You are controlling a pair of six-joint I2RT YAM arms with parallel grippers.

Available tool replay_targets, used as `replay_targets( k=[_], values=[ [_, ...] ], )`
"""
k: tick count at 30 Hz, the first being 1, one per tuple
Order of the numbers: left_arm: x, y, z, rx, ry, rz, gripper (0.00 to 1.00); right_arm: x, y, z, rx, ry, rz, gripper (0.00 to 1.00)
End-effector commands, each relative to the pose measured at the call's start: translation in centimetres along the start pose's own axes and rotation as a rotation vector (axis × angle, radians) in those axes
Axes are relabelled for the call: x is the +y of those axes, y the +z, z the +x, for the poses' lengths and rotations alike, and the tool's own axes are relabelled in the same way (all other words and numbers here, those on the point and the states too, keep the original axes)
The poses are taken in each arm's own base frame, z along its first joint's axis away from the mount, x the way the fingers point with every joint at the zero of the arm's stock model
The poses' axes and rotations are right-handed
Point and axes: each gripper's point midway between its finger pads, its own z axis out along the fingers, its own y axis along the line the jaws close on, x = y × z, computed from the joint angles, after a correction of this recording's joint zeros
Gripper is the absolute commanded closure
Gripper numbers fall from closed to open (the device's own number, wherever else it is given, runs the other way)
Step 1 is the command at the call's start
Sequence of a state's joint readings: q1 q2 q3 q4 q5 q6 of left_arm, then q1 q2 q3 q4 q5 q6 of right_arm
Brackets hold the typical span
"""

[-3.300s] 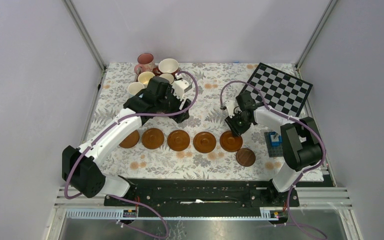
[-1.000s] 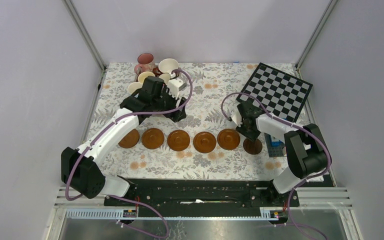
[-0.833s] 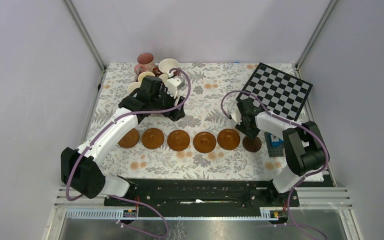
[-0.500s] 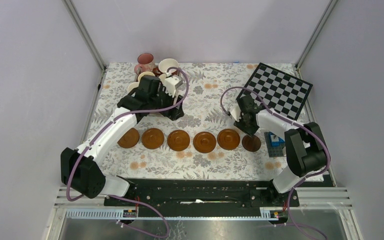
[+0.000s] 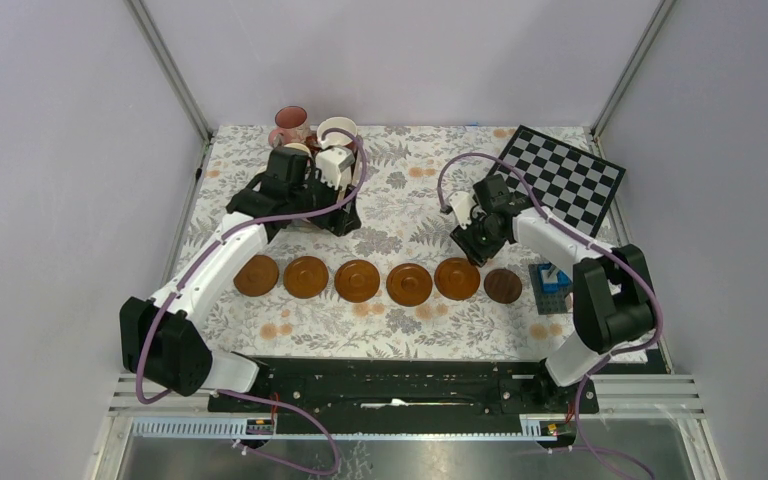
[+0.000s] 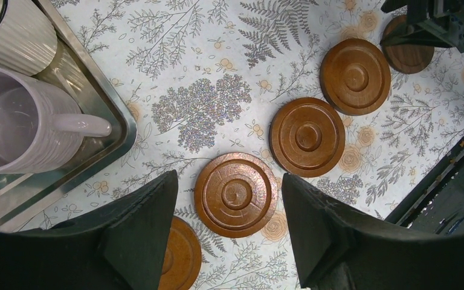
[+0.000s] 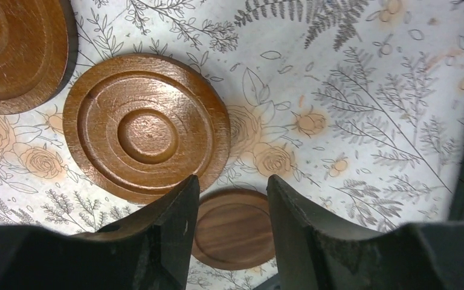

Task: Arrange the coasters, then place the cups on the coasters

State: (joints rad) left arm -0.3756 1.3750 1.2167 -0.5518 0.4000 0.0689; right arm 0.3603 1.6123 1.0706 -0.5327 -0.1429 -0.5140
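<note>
Six coasters lie in a row across the near half of the table, from the leftmost coaster (image 5: 257, 276) to the darker, smaller coaster (image 5: 503, 286) at the right end. My right gripper (image 5: 475, 245) hangs open just behind that end. In the right wrist view the dark coaster (image 7: 232, 228) lies flat on the cloth below the parted fingers, beside a brown coaster (image 7: 146, 127). My left gripper (image 5: 345, 218) is open and empty near the cups at the back left, among them a pink cup (image 5: 291, 122) and a white cup (image 5: 337, 131). A lilac cup (image 6: 18, 127) stands beside a white ribbed cup (image 6: 12, 30).
The cups stand in a silver tray (image 6: 118, 115) at the back left. A checkerboard (image 5: 563, 180) lies at the back right, and blue bricks (image 5: 550, 280) sit right of the dark coaster. Enclosure walls close in the sides and the back.
My right gripper has let go of the dark coaster at the right end of the row and pulled back from it. The left arm has swung further back toward the cups.
</note>
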Motion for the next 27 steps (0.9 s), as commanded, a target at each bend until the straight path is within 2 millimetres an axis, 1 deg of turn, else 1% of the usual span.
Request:
replay_targets(
  k=[1, 9, 14, 16, 18, 22, 27],
  values=[
    [-0.7, -1.4, -1.5, -0.067, 0.009, 0.021, 0.31, 1.5, 0.8, -1.2, -0.017, 0.023, -0.083, 0.46],
    [-0.3, -1.4, -1.2, -0.061, -0.005, 0.020, 0.31, 2.6, 2.0, -1.7, -0.024, 0.025, -0.136, 0.44],
    [-0.1, -1.4, -1.0, -0.057, -0.011, 0.019, 0.31, 2.8, 2.5, -1.9, -0.021, 0.014, -0.139, 0.43],
    [0.0, -1.4, -0.9, -0.055, -0.013, 0.019, 0.31, 2.8, 2.7, -2.0, -0.021, 0.012, -0.135, 0.42],
    [0.1, -1.4, -0.8, -0.054, -0.016, 0.017, 0.30, 2.9, 3.0, -1.9, -0.017, 0.009, -0.137, 0.38],
    [0.3, -1.4, -0.6, -0.052, -0.018, 0.013, 0.30, 3.1, 3.6, -1.7, -0.008, -0.006, -0.133, 0.38],
    [0.4, -1.6, -0.6, -0.056, -0.018, 0.011, 0.30, 3.3, 4.4, -0.8, 0.023, -0.047, -0.111, 0.38]
  ],
)
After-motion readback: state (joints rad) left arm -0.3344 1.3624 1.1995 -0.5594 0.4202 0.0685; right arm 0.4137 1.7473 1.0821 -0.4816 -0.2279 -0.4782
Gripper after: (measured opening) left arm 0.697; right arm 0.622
